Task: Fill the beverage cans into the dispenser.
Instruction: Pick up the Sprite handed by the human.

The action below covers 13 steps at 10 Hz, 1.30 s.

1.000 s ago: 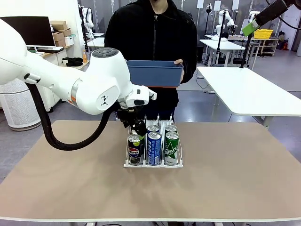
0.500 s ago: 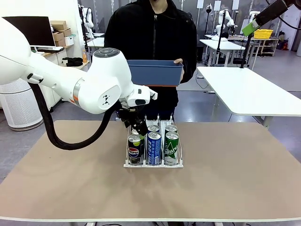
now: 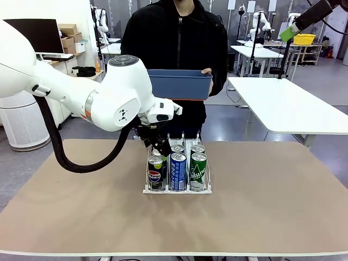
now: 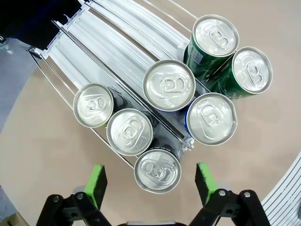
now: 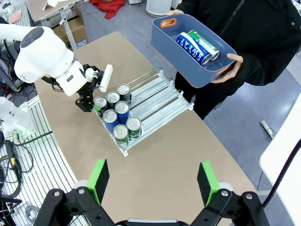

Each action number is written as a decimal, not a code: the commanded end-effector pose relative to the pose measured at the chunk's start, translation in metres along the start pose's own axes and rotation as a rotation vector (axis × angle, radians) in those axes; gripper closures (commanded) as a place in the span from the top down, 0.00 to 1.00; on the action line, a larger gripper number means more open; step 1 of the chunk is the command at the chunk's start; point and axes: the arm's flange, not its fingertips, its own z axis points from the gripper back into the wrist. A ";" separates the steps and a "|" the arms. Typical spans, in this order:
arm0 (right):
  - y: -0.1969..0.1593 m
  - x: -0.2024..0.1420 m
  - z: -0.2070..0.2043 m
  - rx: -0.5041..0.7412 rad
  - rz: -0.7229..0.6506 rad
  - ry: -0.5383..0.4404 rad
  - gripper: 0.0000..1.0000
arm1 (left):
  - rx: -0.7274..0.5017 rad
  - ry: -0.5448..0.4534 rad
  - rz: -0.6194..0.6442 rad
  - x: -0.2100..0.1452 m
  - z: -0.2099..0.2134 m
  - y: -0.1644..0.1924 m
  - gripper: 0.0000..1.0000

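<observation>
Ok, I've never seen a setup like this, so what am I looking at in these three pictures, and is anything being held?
Two white robot arms work at a brown table. The front picture looks across it at a person holding a blue tub with two cans. The other pictures come from cameras on each wrist. The left gripper, open and empty, hovers over the white dispenser, which holds seven beverage cans. The right gripper, open too, hangs high above.

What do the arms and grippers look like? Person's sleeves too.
Left arm: glossy white rounded shell, grey joint cap, orange ring, thick black cable. Left gripper and right gripper: black with green pads. Person: black sleeves.
</observation>
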 end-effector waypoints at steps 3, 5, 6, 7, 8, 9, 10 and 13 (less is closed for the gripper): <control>0.000 -0.001 -0.001 0.000 0.001 0.003 1.00 | -0.022 0.001 0.023 -0.001 0.030 0.008 1.00; 0.000 -0.001 -0.001 0.000 0.001 0.003 1.00 | -0.105 -0.063 -0.002 -0.005 0.080 0.036 1.00; 0.000 -0.001 -0.001 0.000 0.001 0.003 1.00 | -0.169 -0.111 -0.025 -0.009 0.105 0.045 1.00; 0.000 -0.001 -0.001 0.000 0.001 0.003 1.00 | -0.168 -0.149 -0.007 -0.013 0.126 0.049 1.00; 0.000 -0.001 -0.001 0.000 0.001 0.003 1.00 | -0.181 -0.203 -0.015 -0.022 0.155 0.062 1.00; 0.000 -0.001 -0.001 0.000 0.001 0.003 1.00 | -0.157 -0.214 -0.034 -0.034 0.184 0.075 1.00; 0.000 -0.001 -0.001 0.000 0.001 0.003 1.00 | -0.152 -0.241 -0.052 -0.042 0.211 0.084 1.00; 0.000 -0.001 -0.001 0.000 0.001 0.003 1.00 | -0.128 -0.288 -0.077 -0.066 0.281 0.101 1.00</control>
